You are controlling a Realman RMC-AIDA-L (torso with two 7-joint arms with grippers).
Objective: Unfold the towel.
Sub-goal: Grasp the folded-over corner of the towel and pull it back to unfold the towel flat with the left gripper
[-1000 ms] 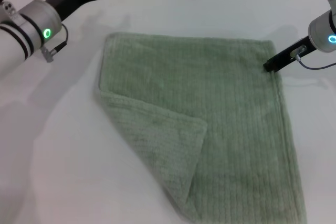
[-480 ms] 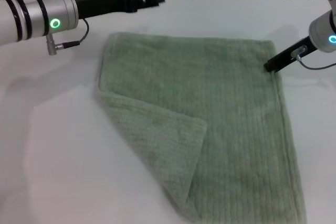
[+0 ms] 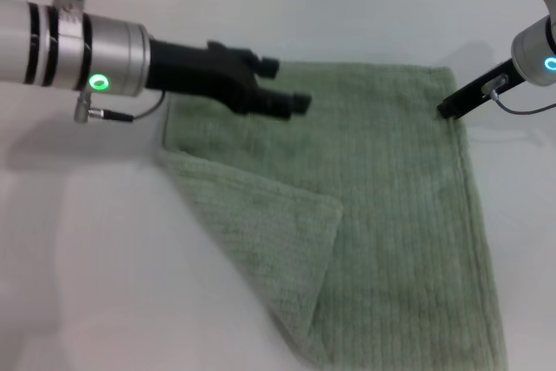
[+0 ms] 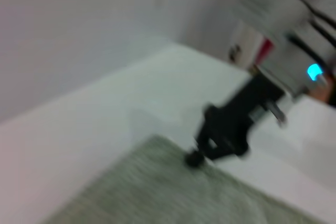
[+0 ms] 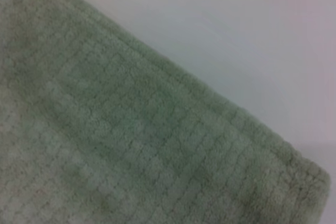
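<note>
The towel (image 3: pixel 382 206) is lying on the bench (image 3: pixel 95 267); left tool (image 3: pixel 282 84) hovering at its 11 o'clock, right tool (image 3: pixel 445 111) touching at 2 o'clock.

The right gripper (image 4: pixel 195 157) rests its dark tip at the far corner of the towel (image 4: pixel 173 192) on the white table (image 4: pixel 89 114).

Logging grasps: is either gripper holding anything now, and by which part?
The left gripper hovers open over the towel, holding nothing. The right gripper sits at its far right corner; grip unclear.

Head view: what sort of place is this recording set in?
Probably a lab or test bench rather than a home: a plain white table against a bare pale wall, holding only the towel, with the left gripper above it and the right gripper at its far corner.
</note>
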